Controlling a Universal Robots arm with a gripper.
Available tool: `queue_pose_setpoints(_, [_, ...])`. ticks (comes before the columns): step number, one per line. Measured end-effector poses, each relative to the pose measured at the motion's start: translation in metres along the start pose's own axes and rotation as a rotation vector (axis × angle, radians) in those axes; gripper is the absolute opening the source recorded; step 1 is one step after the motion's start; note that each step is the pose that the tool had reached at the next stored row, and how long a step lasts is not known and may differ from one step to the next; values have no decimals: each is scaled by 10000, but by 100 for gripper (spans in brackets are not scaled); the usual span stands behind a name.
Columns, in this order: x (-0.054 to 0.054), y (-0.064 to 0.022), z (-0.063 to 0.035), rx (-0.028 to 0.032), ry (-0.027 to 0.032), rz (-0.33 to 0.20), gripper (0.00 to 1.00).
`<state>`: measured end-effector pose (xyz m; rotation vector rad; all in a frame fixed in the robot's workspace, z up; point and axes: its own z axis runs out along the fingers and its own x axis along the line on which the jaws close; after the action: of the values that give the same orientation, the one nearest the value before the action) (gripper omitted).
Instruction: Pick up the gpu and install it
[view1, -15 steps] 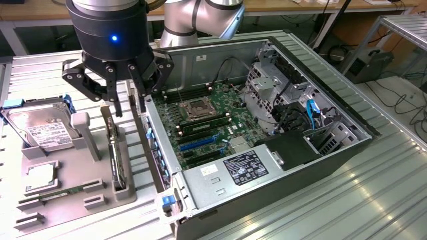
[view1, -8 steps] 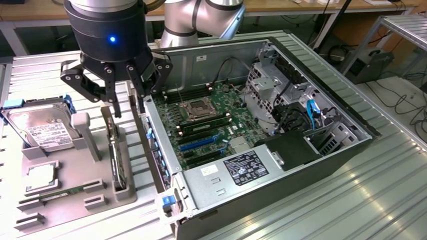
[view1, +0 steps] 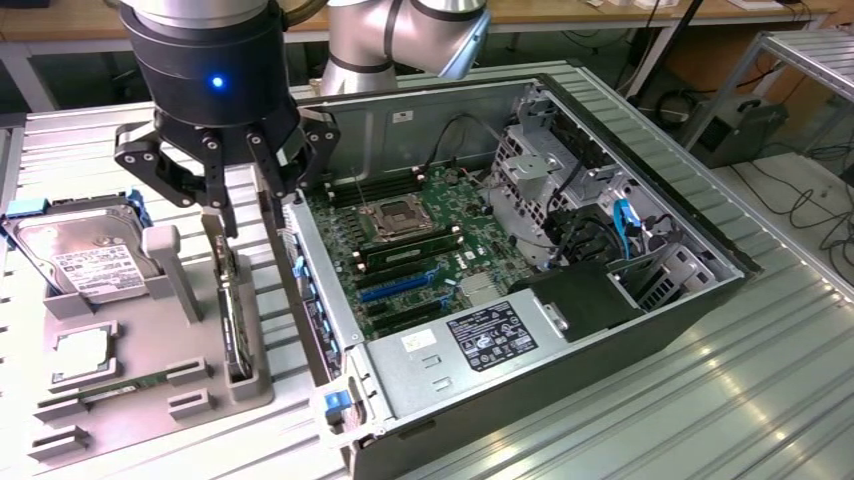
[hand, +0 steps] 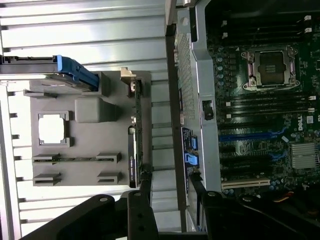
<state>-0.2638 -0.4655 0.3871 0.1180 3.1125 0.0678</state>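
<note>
The gripper (view1: 247, 215) hung released and empty, jaws wide, above the grey holder (view1: 147, 340). The gpu (view1: 238, 325) stood on edge in that holder's outermost slot. A clean pick called for straddling the card's thin edge squarely, then descending straight.

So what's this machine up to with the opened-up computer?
A robot arm is working on fitting a graphics card, the gpu, into the open computer case. Right now the card stands on edge in a grey parts tray beside the case, along with a hard drive. The arm hangs just above the card with its jaws open, holding nothing. The card has not been lifted yet.
</note>
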Motion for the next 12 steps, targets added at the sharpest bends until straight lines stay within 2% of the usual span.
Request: queue_pose_setpoints(12, [29,-3,19,0,0,0,42])
